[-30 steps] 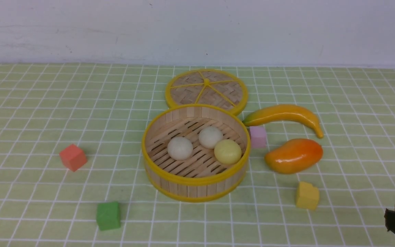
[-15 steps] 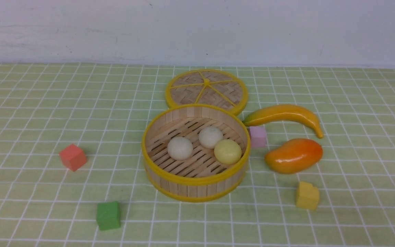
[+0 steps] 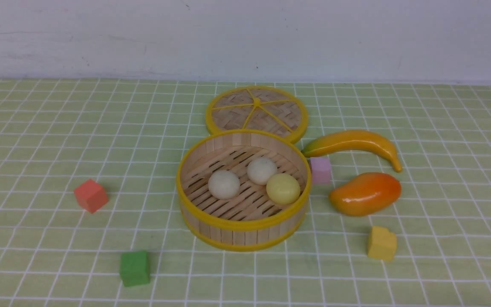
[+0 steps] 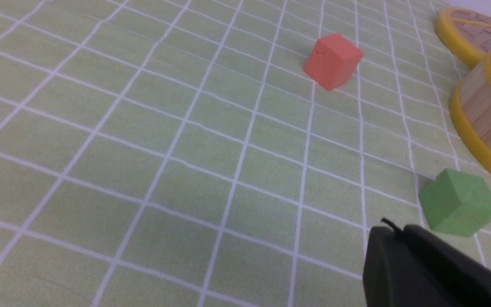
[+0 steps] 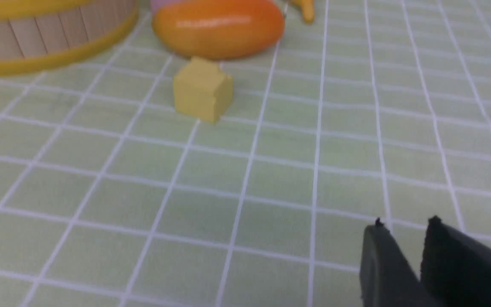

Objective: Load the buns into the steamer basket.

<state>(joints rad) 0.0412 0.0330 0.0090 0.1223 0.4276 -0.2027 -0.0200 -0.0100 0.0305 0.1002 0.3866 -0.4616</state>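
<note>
Gone from the front view: right gripper (image 5: 403, 226), fingers narrowly parted, empty; left gripper (image 4: 392, 232) fingers together. One steamer basket (image 3: 244, 190), bamboo slats, yellow rims, mid-counter. Three buns (image 3: 262, 171) inside: two off-white, one pale yellow.

Bright, even, diffuse light; short soft shadows beside cubes. White glare streak on mango (image 5: 218, 26). Front view sharp, slightly grainy. Right wrist view soft, yellow cube (image 5: 203, 90) blurred; dark end effector tips featureless.
</note>
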